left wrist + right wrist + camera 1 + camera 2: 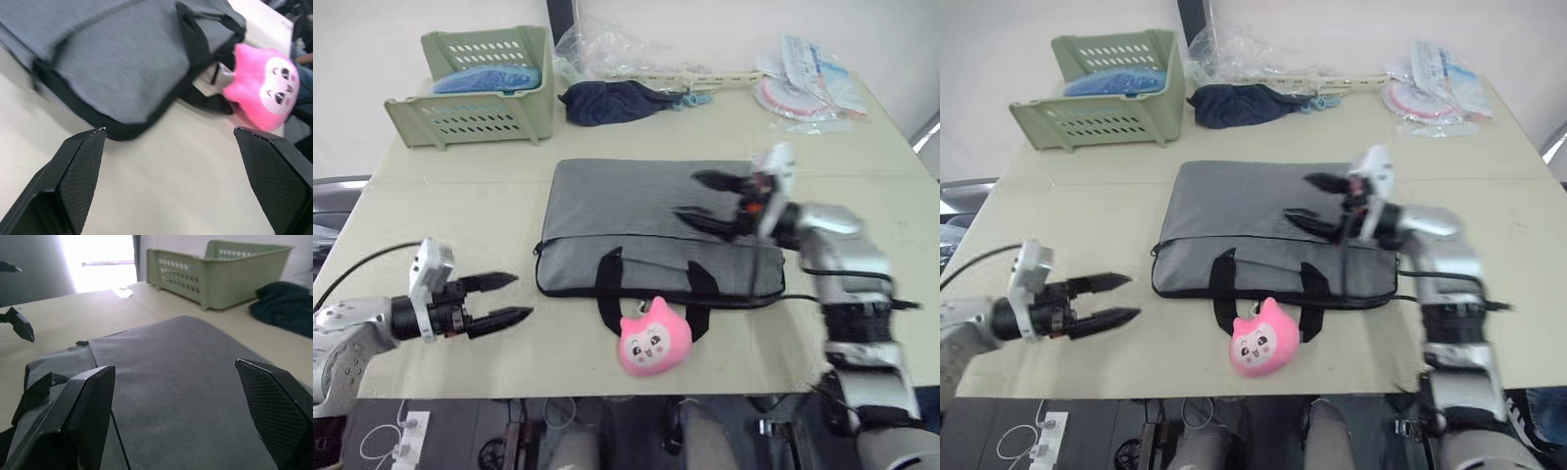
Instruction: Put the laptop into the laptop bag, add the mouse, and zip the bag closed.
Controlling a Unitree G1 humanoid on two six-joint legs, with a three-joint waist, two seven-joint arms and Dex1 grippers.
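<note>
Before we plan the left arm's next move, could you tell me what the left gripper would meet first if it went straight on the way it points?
Probably the laptop bag: the open left gripper points at its near-left corner; the pink plush toy lies slightly aside.

The grey laptop bag (646, 220) lies flat, black handles toward the robot.

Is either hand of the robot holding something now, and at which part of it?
Nothing is held. The left hand is open over the bare table beside the grey fabric laptop bag; the right hand is open above the bag.
</note>
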